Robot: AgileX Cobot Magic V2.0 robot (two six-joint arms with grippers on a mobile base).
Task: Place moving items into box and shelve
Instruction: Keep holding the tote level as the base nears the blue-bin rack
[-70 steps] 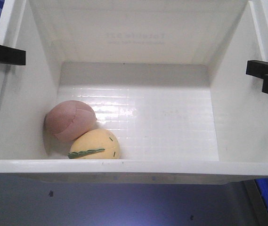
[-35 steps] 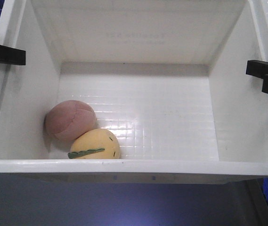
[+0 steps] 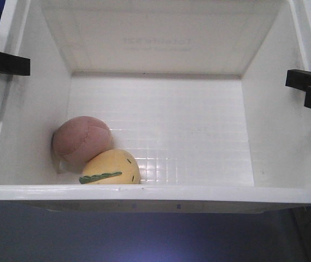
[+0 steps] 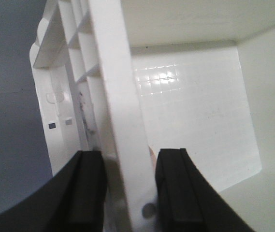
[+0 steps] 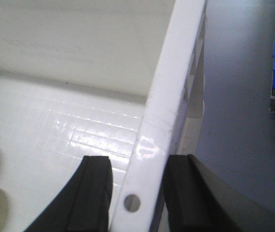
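Cargo loaded: dusty pink plush ball and pale yellow green-striped plush ball touch in the near-left corner of the large white plastic tote; left pincer and right pincer each clamp a side wall, so the lift should go level and in step, lest the balls roll.

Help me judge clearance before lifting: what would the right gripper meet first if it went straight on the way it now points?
Probably the box's side rim, which sits between the right gripper's fingers; beyond it, depth is hard to judge.
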